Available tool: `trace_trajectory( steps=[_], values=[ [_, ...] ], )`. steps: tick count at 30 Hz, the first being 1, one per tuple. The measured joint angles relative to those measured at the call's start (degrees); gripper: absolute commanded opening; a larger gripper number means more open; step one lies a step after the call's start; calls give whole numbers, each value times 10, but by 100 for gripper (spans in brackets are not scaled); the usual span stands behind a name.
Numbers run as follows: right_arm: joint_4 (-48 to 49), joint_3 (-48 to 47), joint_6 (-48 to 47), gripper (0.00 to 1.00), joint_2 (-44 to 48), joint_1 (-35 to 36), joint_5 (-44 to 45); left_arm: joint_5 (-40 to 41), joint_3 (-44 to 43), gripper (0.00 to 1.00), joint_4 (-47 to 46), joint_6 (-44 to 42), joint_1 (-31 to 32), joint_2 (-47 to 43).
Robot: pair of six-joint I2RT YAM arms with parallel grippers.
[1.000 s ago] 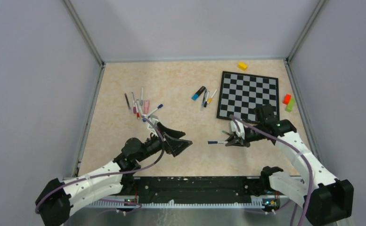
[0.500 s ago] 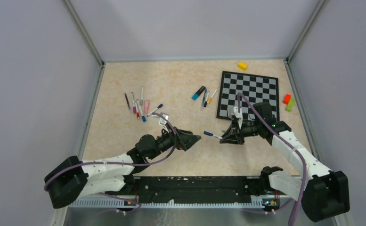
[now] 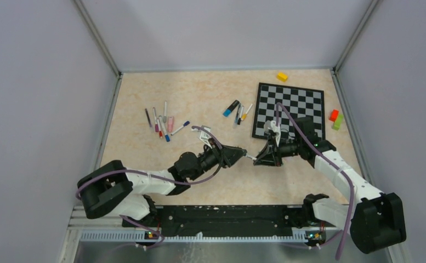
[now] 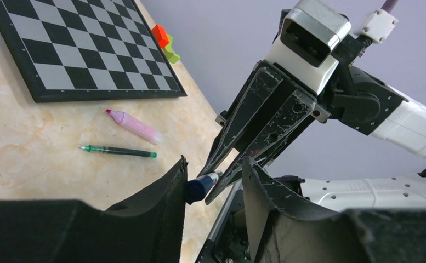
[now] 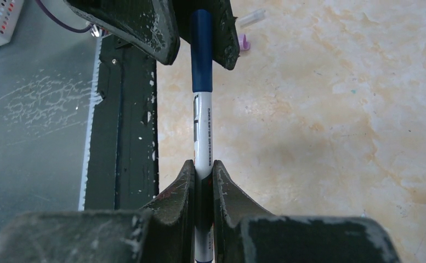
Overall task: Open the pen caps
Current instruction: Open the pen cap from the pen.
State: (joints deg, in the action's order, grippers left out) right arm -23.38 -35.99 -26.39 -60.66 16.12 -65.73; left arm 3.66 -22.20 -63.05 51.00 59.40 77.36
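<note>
My right gripper (image 5: 202,163) is shut on the white barrel of a pen (image 5: 202,126), held level above the table. The pen's navy cap (image 5: 201,55) points at my left gripper (image 4: 215,161). That cap (image 4: 197,188) sits between the left jaws, against one finger, while the other finger stands clear of it. In the top view the two grippers meet tip to tip at the table's middle, left gripper (image 3: 245,155) facing right gripper (image 3: 257,160). A clear cap (image 5: 251,18) and a lilac cap (image 5: 243,41) lie loose on the table beyond.
Several capped pens (image 3: 161,123) lie at the left and a few more (image 3: 238,112) beside the chessboard (image 3: 290,109). A pink highlighter (image 4: 136,126) and a green pen (image 4: 117,150) lie near the board's front edge. A yellow block (image 3: 282,76) and red and green blocks (image 3: 335,118) sit at the right.
My left arm has swung right until its jaws surround the pen's cap, and the jaws have narrowed. My right gripper carried the pen slightly left to meet it.
</note>
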Motion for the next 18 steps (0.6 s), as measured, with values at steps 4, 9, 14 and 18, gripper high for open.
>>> trace_trajectory(
  steps=[4, 9, 14, 18],
  values=[
    [9, 0, 10, 0, 0, 0, -3, 0, 0, 32, -12, 1, 0, 15],
    [15, 0, 21, 0, -4, 0, -12, 1, -1, 6, -17, 3, 0, 25],
    [16, 0, 20, 0, -15, 0, -20, -1, -1, 0, -29, -2, 0, 28],
    [16, -2, -11, 0, -24, 1, -33, 7, 4, 0, -15, -38, -1, 2]
  ],
)
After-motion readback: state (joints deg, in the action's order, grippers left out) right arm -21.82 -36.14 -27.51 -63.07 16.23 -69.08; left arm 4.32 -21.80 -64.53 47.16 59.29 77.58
